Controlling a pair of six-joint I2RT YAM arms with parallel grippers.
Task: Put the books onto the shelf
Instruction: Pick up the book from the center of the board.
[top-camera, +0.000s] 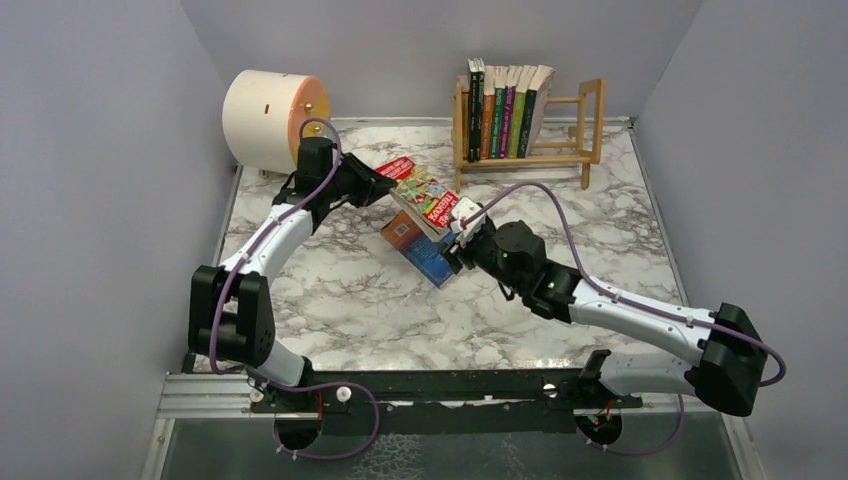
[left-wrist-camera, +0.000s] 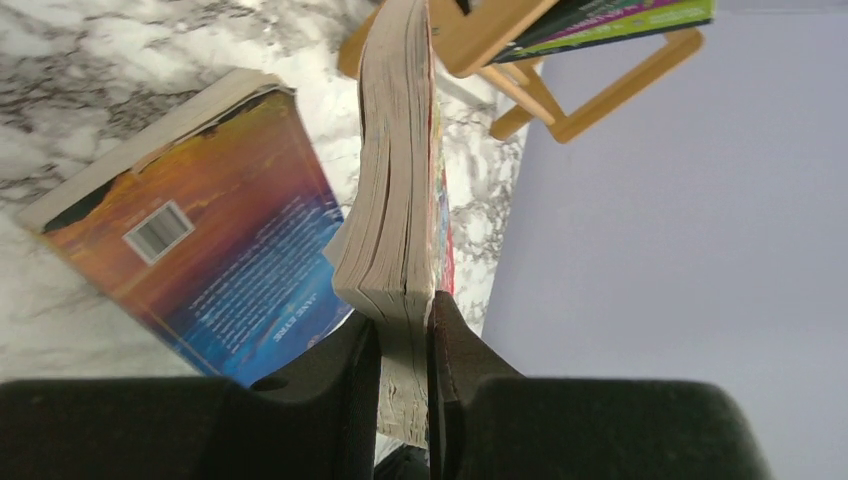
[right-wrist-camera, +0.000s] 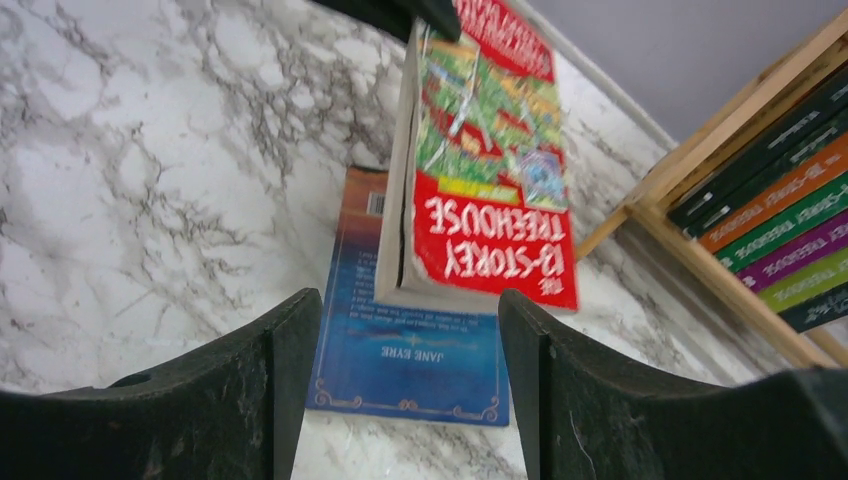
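Observation:
My left gripper is shut on a red and green illustrated book, pinching it near one corner and holding it tilted above the table. Under it a blue and orange book lies flat on the marble. My right gripper stands open just right of both books, and its fingers frame the blue book's near end without touching it. The held book hangs above and beyond them. The light-wood shelf at the back right holds several upright books.
A cream cylinder with an orange face lies at the back left, behind my left arm. Grey walls close in the marble table on three sides. The right part of the shelf holds no books.

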